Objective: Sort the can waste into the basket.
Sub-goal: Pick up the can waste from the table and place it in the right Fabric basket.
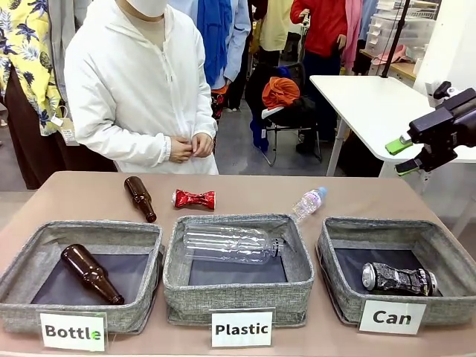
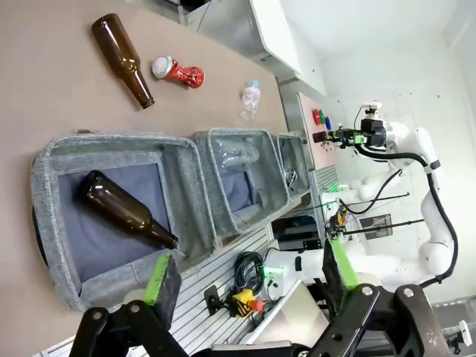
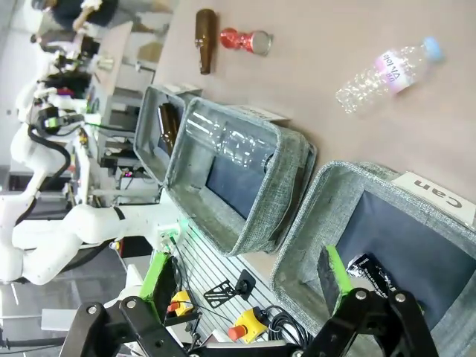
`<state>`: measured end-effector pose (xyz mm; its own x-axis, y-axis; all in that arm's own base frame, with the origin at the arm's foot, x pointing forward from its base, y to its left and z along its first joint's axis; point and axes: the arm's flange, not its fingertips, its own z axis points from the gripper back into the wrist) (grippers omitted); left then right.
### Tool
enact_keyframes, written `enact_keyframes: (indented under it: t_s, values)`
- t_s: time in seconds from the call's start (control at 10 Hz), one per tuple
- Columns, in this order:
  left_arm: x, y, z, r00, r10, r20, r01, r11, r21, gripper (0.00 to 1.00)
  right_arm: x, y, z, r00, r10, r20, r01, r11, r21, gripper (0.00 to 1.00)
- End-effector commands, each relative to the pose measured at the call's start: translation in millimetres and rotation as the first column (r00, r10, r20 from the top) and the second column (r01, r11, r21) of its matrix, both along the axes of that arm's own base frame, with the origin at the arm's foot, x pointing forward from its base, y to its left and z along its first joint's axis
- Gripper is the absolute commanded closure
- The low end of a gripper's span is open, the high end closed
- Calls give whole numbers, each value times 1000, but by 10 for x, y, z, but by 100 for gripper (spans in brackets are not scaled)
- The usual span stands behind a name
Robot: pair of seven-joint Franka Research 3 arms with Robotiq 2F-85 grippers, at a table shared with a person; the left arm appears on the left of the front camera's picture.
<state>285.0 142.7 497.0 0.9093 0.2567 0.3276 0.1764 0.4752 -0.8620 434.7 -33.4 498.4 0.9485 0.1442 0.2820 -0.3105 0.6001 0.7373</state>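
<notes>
crushed cans are pictured in 2 places. the dark silver-black can (image 1: 398,278) is seen lying on its side inside the grey woven basket (image 1: 338,296) labelled "can", at the right end of a row of 3 bins. the red can (image 1: 194,198), pinched at the middle, is seen lying on the brown table (image 1: 74,197) just behind the middle bin. it is flanked by a brown glass bottle (image 1: 140,198) on one side and a small clear plastic bottle (image 1: 307,204) on the other.

the "plastic" bin (image 1: 238,296) is occupied by a large clear bottle (image 1: 230,244), the "bottle" bin (image 1: 18,297) by a second brown bottle (image 1: 91,273).

the right gripper (image 1: 402,157) is held in the air beyond the right end of the table, its green pads spread wide with nothing between them. the left gripper (image 2: 249,269) is likewise shown wide open and empty, off to the left of the "bottle" bin.

at the far side, a person's hands (image 1: 190,146) are held together at the waist.
</notes>
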Motion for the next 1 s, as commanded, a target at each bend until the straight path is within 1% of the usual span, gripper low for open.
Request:
enact_keyframes:
  t_s: [0.0, 0.9]
  values:
    - [-87, 17, 96, 1000, 1, 30, -1, 1000, -5, 0, -18, -22, 16, 1000, 17, 7, -17, 1000, -4, 0]
    - [-87, 17, 96, 1000, 1, 30, -1, 1000, -5, 0, -18, -22, 16, 1000, 17, 7, -17, 1000, -4, 0]
